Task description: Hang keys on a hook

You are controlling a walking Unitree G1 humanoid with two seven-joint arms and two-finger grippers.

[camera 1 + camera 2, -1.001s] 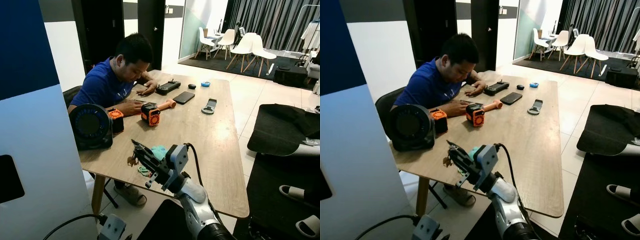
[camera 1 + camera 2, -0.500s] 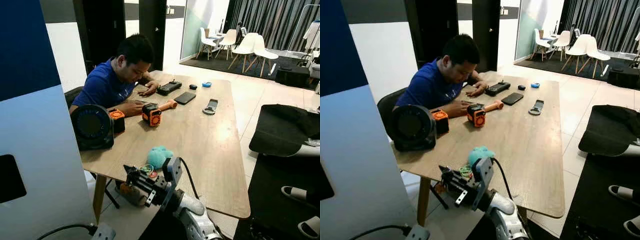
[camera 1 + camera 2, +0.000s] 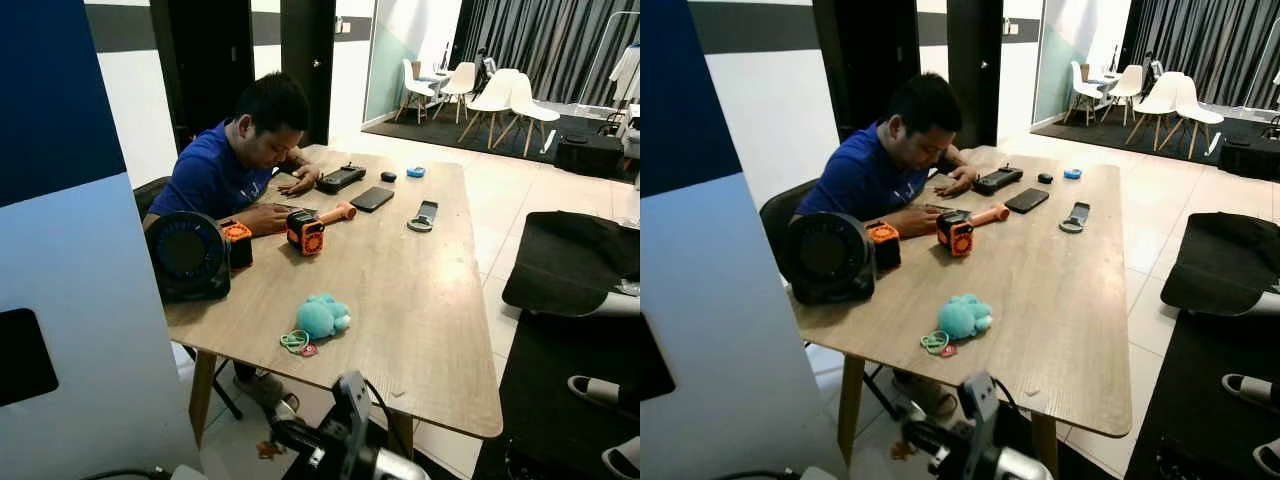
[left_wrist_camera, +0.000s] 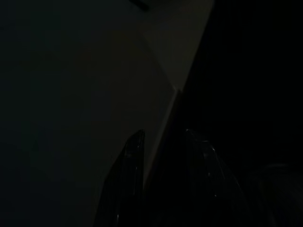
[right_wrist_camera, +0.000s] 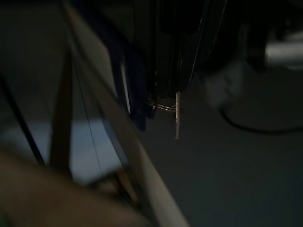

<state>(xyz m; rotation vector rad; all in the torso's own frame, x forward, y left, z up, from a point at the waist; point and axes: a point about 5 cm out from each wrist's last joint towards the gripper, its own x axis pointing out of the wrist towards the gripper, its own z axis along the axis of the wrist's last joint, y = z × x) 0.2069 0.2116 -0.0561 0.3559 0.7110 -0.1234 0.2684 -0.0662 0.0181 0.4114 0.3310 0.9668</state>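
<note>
Right gripper point(image 3: 283, 434) hangs at table-top height just off the table point(image 3: 420, 300) edge, pinching keys point(image 5: 170, 111).

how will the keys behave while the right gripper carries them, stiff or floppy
The keys dangle loose below the right gripper, so they are probably floppy and will swing as the arm moves. They look small and thin, so likely light. Pinched only at the top by the fingertips, they may twist, which could make aiming at a hook fiddly.
</note>
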